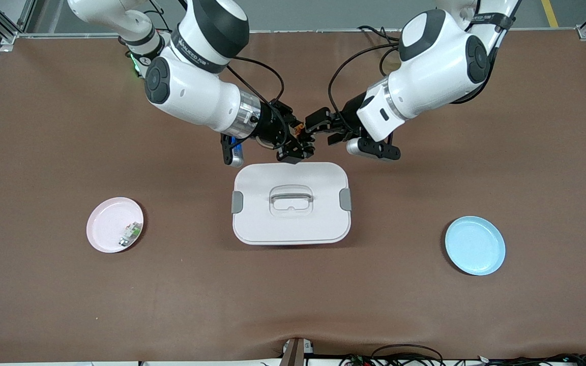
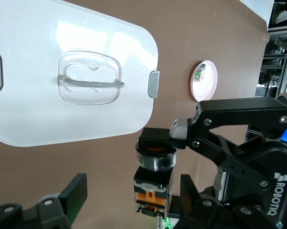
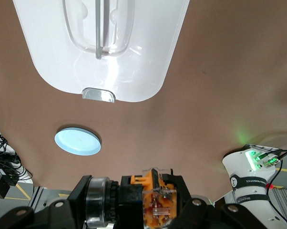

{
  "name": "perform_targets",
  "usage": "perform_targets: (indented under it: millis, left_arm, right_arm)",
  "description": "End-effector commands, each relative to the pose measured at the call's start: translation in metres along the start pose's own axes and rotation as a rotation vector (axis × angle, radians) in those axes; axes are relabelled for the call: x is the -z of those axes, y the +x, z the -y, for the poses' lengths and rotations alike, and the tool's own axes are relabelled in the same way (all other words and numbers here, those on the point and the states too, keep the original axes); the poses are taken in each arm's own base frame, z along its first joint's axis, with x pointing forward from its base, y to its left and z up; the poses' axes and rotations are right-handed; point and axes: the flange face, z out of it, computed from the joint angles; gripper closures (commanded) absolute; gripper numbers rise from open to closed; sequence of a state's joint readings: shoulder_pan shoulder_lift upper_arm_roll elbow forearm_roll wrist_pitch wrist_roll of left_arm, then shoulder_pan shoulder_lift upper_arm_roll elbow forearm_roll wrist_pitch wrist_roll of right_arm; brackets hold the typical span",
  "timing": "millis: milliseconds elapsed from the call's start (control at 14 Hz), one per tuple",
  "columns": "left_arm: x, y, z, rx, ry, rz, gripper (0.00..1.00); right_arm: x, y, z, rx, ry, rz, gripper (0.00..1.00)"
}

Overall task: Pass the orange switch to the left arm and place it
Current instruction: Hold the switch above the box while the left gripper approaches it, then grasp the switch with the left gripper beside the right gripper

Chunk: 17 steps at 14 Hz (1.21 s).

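Switch point(image 1: 299, 130) clamped in right gripper point(image 1: 300, 145), left gripper point(image 1: 316, 127) alongside

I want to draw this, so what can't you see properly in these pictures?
Front view: the tiny black-and-orange switch, over the table beside the white plastic box, is mostly hidden by the right gripper clamping it and the open left gripper around it.
Every view: the box's inside, hidden by its lid.
Front view: the green-and-white part on the pink round plate is too small to identify.
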State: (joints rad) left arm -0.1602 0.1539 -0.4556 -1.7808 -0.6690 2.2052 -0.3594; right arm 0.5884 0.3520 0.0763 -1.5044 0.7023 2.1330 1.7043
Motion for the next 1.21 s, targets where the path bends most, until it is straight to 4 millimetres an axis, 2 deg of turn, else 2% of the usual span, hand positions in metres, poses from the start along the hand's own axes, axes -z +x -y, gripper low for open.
perform_targets:
  millis: [0,214,499,641,926,997,1139]
  left_arm:
    - [-0.001,-0.007,-0.003,0.01,-0.018,-0.005,0.19]
    - [-0.007,-0.012,-0.008,0.001,-0.02,0.003,0.29]
    - [-0.019,-0.013,-0.01,-0.003,-0.026,-0.002,0.33]
    - [-0.02,-0.013,-0.011,-0.006,-0.029,-0.007,0.47]
    - [-0.019,-0.013,-0.011,-0.003,-0.029,-0.008,0.93]
    - [-0.018,-0.013,-0.011,-0.004,-0.027,-0.006,1.0]
    - [-0.009,-0.01,-0.01,-0.011,-0.022,-0.019,1.0]
  right_arm:
    - [0.006,-0.003,-0.004,-0.005,0.001,-0.011,0.78]
    - [0.007,-0.004,-0.005,-0.005,0.002,-0.01,0.78]
    - [0.007,-0.004,-0.004,-0.005,0.004,-0.01,0.78]
    - [0.007,-0.004,-0.004,-0.004,0.004,-0.01,0.77]
    - [0.007,-0.004,-0.004,-0.004,0.004,-0.01,0.77]
    - [0.007,-0.004,-0.004,-0.003,0.005,-0.009,0.77]
    - [0.008,-0.004,-0.003,-0.004,0.006,-0.009,0.73]
